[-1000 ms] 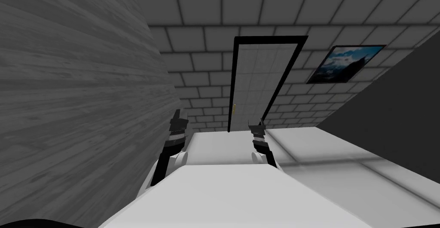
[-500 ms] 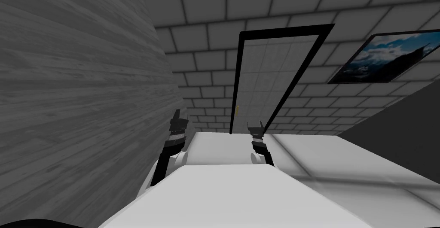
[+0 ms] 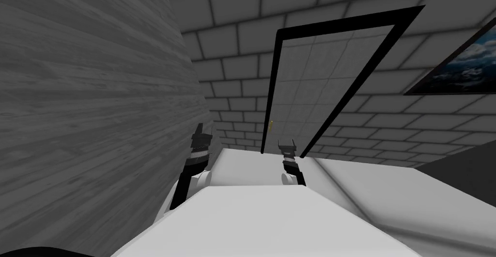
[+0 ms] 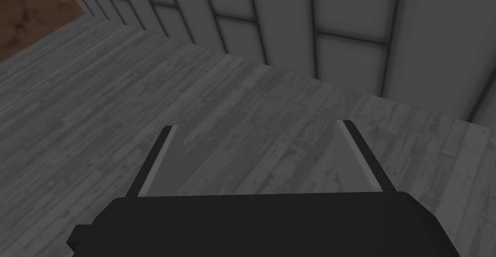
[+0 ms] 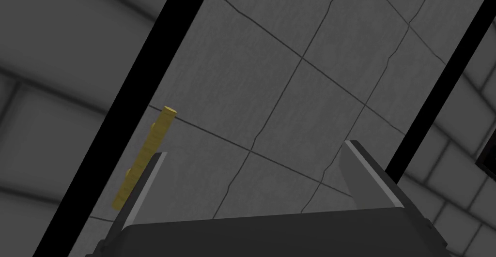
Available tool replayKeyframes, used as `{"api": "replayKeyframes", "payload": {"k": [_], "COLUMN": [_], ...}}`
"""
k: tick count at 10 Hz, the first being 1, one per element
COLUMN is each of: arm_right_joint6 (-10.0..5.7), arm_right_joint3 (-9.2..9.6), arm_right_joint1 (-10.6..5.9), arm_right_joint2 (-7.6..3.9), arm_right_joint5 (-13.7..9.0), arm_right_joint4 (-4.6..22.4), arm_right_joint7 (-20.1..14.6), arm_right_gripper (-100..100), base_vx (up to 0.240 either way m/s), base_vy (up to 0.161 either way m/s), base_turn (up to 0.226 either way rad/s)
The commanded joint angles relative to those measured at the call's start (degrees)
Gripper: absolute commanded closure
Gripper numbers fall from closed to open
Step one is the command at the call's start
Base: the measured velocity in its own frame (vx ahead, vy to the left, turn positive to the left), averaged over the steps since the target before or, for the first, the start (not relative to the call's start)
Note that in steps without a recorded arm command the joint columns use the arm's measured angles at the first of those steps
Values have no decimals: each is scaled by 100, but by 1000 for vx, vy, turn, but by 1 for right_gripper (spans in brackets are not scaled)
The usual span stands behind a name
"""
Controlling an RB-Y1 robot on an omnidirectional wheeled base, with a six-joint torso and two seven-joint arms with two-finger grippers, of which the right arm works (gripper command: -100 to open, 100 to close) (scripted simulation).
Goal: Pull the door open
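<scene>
— Grey brick wall ahead; what's the risk?
— Pale grey tiled door, shut. Slim yellow bar handle sits left of my right gripper, which is spread wide like the left gripper. Closing now would miss.

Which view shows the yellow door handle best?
Right wrist view: the handle stands large on the door beside the right pincer. The head view gives a tiny speck; the left wrist view faces a wall.

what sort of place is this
Likely an indoor passage in a house: a grey block wall holds a black-framed door with a yellow bar handle, a framed picture hangs beside it, and a plank wall runs along my left.
</scene>
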Motion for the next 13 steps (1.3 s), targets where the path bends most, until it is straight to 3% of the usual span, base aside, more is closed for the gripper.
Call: {"api": "replayKeyframes", "payload": {"k": [1,7,8,13], "arm_right_joint6": [-27,-185,-185,-307], "arm_right_joint3": [30,149,149,242], "arm_right_joint1": [-42,-253,-253,-416], "arm_right_joint2": [-24,-92,-92,-139], "arm_right_joint5": [-167,-745,-745,-1192], "arm_right_joint4": [188,983,983,1599], "arm_right_joint7": [-193,-837,-837,-1337], "arm_right_gripper": [-100,-100,-100,-100], "base_vx": [75,74,45,56], "base_vy": [-55,-71,-49,-59], "base_turn": [158,149,63,132]}}
